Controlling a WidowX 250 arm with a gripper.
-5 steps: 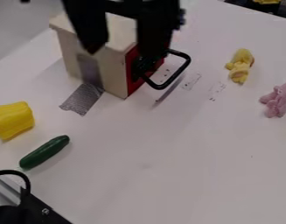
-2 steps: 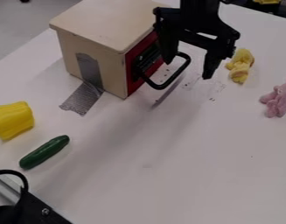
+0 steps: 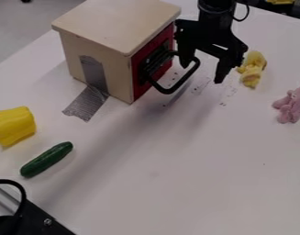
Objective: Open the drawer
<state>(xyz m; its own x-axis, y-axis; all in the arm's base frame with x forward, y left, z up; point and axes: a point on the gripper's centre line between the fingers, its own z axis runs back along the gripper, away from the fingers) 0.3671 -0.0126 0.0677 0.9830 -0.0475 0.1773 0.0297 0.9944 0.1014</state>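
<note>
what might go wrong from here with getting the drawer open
The open claw has one finger near the handle, but the depth is hard to judge, so it may miss or bump it. The tape runs from the box to the table on one side, so a hard pull might twist the box. The other finger could nudge the yellow toy.

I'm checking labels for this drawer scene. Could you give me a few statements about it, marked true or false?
1. The claw is open. True.
2. The black handle is on the red front. True.
3. The cucumber lies on top of the box. False: it lies on the table.
4. Tape runs from the box onto the table. True.
5. The pink toy touches the yellow block. False: they are at opposite sides of the view.
</note>
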